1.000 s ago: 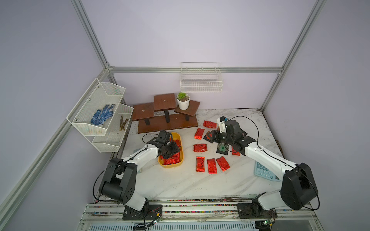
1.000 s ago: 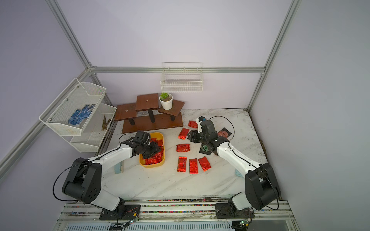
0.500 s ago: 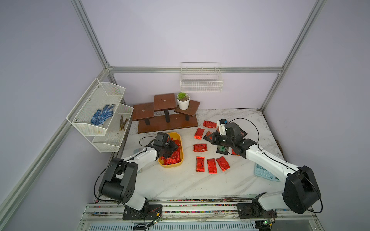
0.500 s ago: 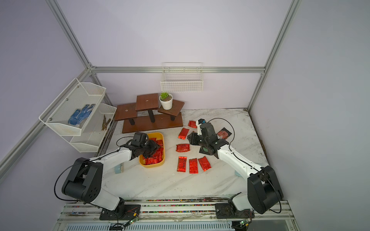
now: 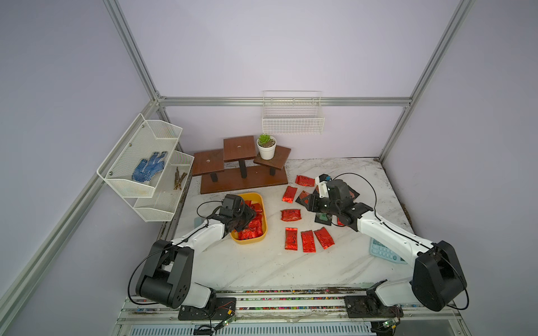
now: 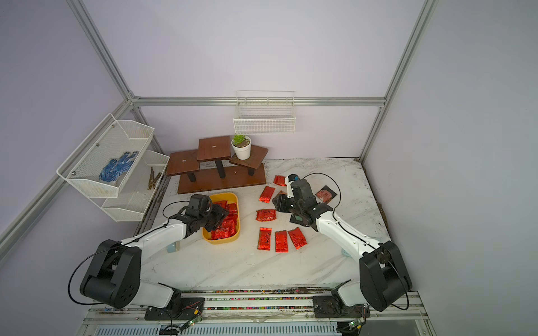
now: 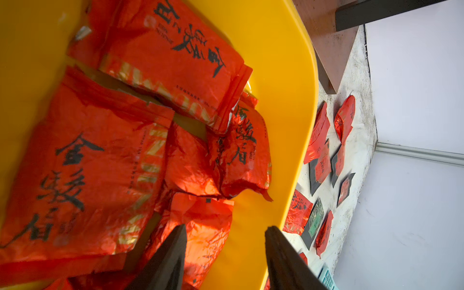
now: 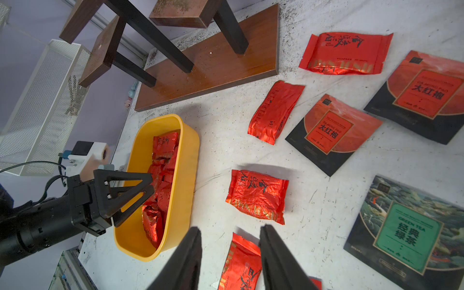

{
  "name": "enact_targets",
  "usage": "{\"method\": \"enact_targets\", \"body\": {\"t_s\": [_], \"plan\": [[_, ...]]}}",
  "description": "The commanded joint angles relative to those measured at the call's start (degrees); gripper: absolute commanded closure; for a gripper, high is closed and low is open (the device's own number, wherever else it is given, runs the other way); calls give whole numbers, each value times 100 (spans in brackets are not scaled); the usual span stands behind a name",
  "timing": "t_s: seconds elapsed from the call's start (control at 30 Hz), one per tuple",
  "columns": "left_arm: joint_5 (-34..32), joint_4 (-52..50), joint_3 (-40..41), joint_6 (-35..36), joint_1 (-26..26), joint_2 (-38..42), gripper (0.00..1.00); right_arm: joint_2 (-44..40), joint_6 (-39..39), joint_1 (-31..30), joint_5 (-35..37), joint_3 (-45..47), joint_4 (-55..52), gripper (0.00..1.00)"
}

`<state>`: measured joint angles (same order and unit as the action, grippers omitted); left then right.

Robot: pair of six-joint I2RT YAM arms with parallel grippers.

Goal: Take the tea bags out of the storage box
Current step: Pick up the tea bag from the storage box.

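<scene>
The yellow storage box [image 5: 249, 241] [image 6: 221, 241] sits left of the table's middle. Several red foil tea bags [image 5: 253, 229] [image 7: 88, 175] are piled in it. My left gripper [image 7: 224, 227] [image 5: 247, 218] is open and dips into the box [image 7: 276, 100]. One finger is over a sachet and the other is near the box's wall, with nothing gripped. More red tea bags [image 5: 290, 215] [image 8: 256, 195] and black packets [image 8: 331, 133] lie on the table to the right. My right gripper [image 8: 229, 228] [image 5: 308, 203] hovers open and empty above one red sachet [image 8: 241, 261].
A brown wooden stepped stand [image 5: 241, 180] with a potted plant [image 5: 266, 147] stands behind the box. White wire baskets [image 5: 145, 163] hang on the left wall and another [image 5: 292, 119] hangs on the back wall. A pale blue calculator [image 5: 384, 251] lies under my right arm.
My left wrist has shifted slightly left over the box. The right arm has hardly moved, and both grippers stay as wide as before.
</scene>
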<state>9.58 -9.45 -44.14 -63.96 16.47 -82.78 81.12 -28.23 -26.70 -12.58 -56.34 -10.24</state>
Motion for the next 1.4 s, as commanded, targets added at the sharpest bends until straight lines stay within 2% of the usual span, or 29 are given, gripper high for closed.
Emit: {"method": "enact_targets", "body": {"t_s": [0.0,0.2,0.5,0.77,1.07,1.17,1.37], "plan": [[-56,132,-203,-29,-39,-22,48,-100,-47,-35,-17,26,162,56],[61,335,-348,-35,-45,-430,55,-158,-71,-57,-27,50,149,56],[17,415,-556,-63,-46,-799,52,-183,-42,-71,-17,96,148,56],[-149,339,-520,-64,-53,-616,51,-145,-49,-73,-43,114,197,56],[-44,576,-628,-160,-56,-955,50,-77,-60,-83,-87,79,207,56],[-19,598,-733,-151,-56,-1064,53,-62,-59,-89,-88,88,206,56],[87,709,-880,-136,-60,-1279,71,-11,-69,-106,-104,97,242,56]]}}
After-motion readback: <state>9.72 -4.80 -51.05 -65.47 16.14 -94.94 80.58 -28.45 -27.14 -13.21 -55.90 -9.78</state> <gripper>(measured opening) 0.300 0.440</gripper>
